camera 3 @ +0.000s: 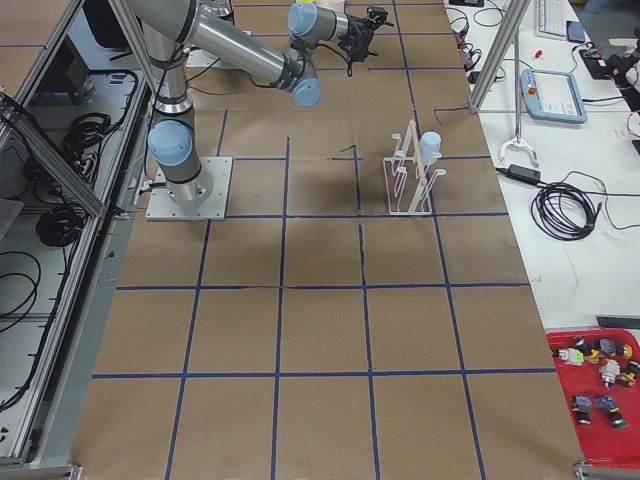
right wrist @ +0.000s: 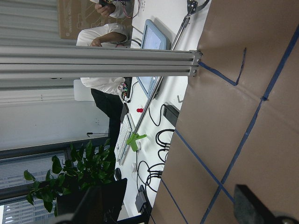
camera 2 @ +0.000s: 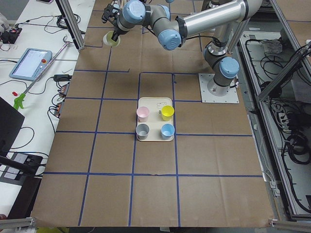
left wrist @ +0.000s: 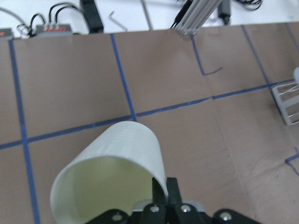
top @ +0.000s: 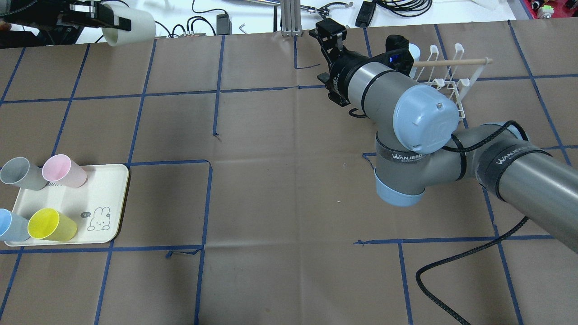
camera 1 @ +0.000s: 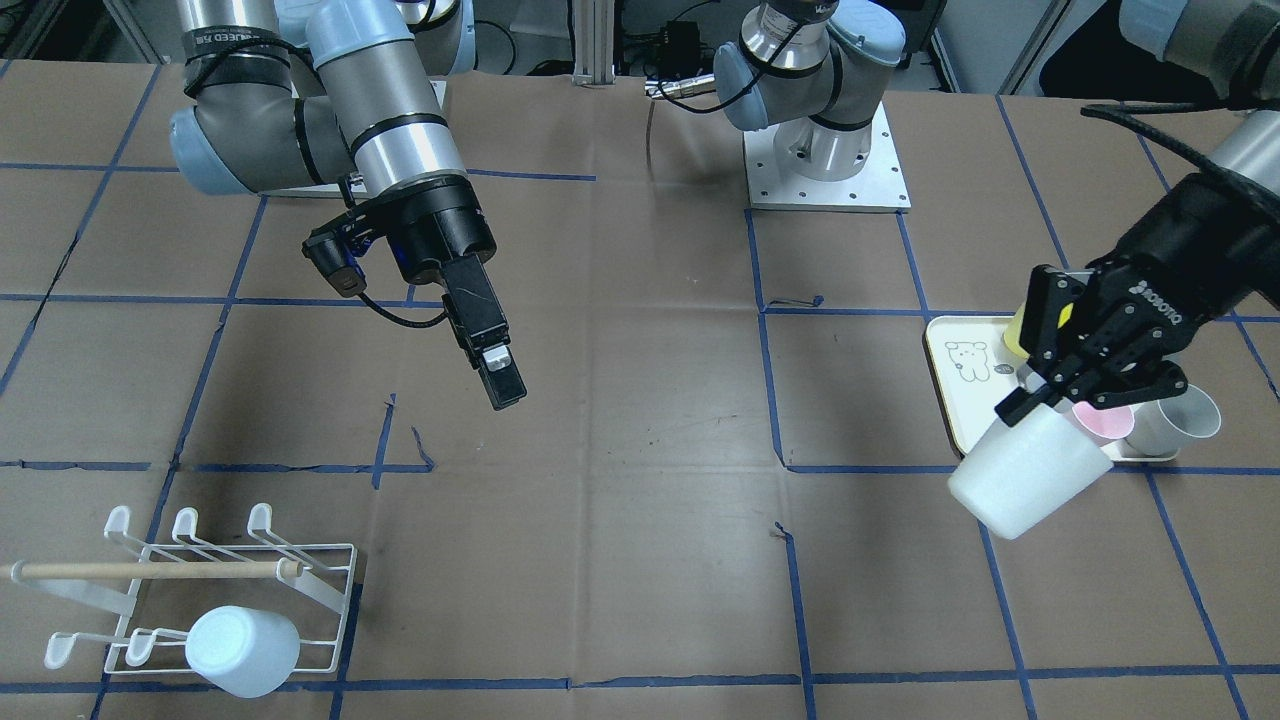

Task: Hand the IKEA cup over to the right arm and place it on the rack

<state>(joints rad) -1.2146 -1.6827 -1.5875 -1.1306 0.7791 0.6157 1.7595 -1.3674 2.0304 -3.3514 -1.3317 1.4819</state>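
Over the surface beside the tray [camera 1: 958, 405], the left hand [camera 1: 1062, 400] grips the cup [camera 1: 1030, 480] by its rim, tilted and lifted clear. I judge pickup done. The right hand [camera 1: 505, 385] hangs open and empty, well apart from the cup, so I count the transfer as not yet made. The rack [camera 1: 200, 570] carries one other cup [camera 1: 242, 650]. Handover and placement remain.
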